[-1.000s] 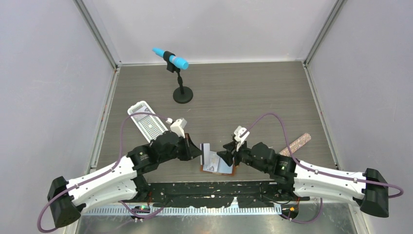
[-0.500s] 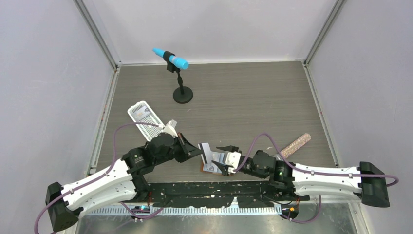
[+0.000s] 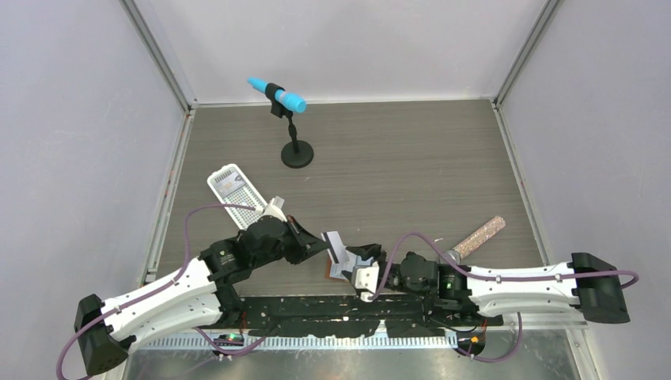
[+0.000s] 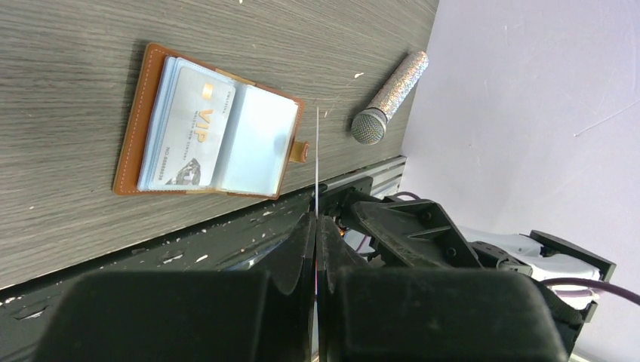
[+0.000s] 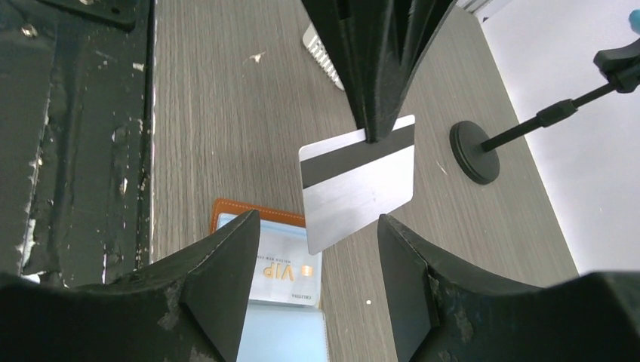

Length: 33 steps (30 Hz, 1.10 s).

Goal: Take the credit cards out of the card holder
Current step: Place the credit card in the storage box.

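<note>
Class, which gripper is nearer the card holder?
Right. The right gripper hangs open just over the card holder; the left gripper, pinching a credit card, sits beside it.

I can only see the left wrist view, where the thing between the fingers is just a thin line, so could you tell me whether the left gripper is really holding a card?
Observer: Yes. The right wrist view shows the left gripper pinching a silver card with a dark stripe by its striped edge.
Operator: Thank you. How does the right gripper stand?
Observer: The right gripper is open. In its own view the card shows between its two fingers, with a gap on each side.
Operator: Is there anything on the table outside my view?
Observer: A white perforated tray lies beyond the left gripper in the top view.
</note>
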Tool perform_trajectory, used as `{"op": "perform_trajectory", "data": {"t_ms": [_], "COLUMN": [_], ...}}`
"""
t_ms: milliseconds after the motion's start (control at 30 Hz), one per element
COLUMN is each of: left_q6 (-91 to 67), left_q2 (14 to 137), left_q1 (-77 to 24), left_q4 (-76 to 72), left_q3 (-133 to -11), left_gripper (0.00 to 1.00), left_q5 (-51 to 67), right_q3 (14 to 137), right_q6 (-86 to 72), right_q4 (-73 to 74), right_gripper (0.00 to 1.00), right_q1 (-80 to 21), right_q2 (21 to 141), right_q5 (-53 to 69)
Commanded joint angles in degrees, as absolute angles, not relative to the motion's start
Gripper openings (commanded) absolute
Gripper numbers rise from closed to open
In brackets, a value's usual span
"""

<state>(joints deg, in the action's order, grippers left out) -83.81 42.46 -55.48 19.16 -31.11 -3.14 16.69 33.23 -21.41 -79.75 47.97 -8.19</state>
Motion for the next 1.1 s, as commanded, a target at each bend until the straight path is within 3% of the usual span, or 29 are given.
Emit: {"op": "perform_trajectory", "data": {"t_ms": [0, 133, 233, 333, 533, 767, 1067], "left_q6": [-85.6, -86.3, -86.5, -85.5, -73.3, -58.1, -45.3], "left_q2": [42.0, 41.8, 41.3, 41.2, 41.7, 38.4, 33.7], "left_q1": [-55.4, -55.4, -55.4, -55.4, -55.4, -55.4, -54.9], "left_q4": [17.5, 16.7, 15.1, 13.5, 18.4, 22.0, 23.4], "left_q3": [-30.7, -30.4, -29.6, -29.1, -33.4, -35.3, -35.6], "left_gripper": [0.0, 0.0, 0.0, 0.01, 0.44, 0.51, 0.57], "left_q5": [-4.5, -4.0, -3.8, -3.6, -4.0, -8.8, -4.3], "right_q3": [19.2, 20.1, 20.2, 19.9, 24.3, 25.1, 23.6], "right_q6": [35.1, 35.3, 34.0, 31.7, 19.6, 5.8, -19.4], "right_q4": [-24.4, -27.3, -29.5, -30.8, -20.2, -13.8, -10.0], "right_gripper": [0.65, 0.56, 0.26, 0.07, 0.05, 0.05, 0.05], "right_q1": [-81.0, -81.9, -82.2, -82.3, -82.2, -80.4, -70.8], "right_q2": [51.0, 53.5, 53.9, 53.7, 52.8, 48.5, 40.1], "right_q5": [-13.2, -19.7, -21.4, -23.6, -31.0, -27.4, -20.3]}}
